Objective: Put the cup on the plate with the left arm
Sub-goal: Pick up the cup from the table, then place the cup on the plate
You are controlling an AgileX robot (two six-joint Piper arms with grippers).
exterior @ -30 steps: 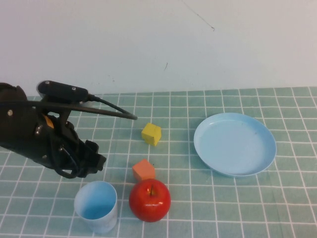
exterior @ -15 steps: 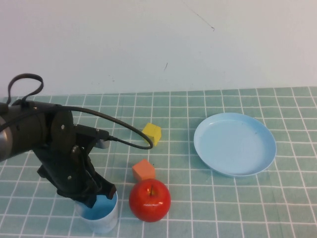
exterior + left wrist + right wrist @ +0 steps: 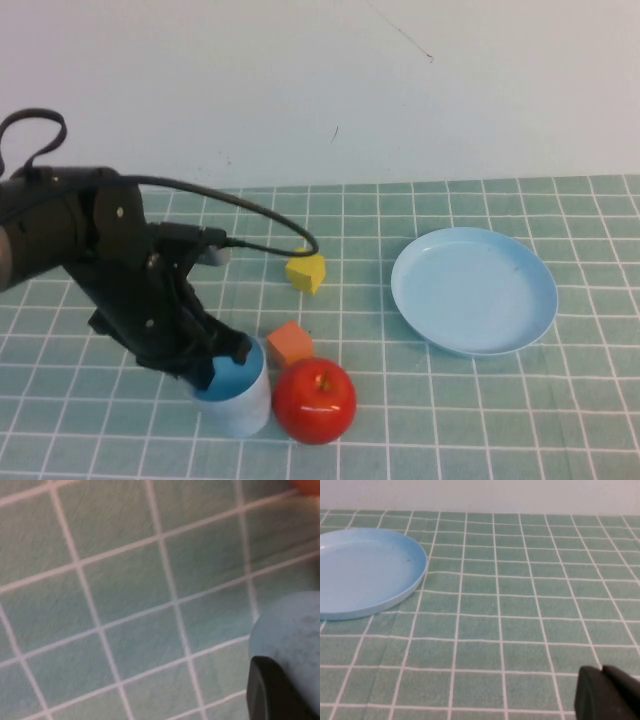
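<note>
Cup (image 3: 233, 395) upright at the near edge, touching apple (image 3: 315, 400), left gripper (image 3: 215, 362) at its rim, finger inside, seemingly clamped | orange block (image 3: 290, 342), yellow block (image 3: 306, 271) behind | plate (image 3: 473, 290) far right, bare; lift and carry remain | right gripper (image 3: 607, 695) off beyond plate, fingers shut, empty
</note>
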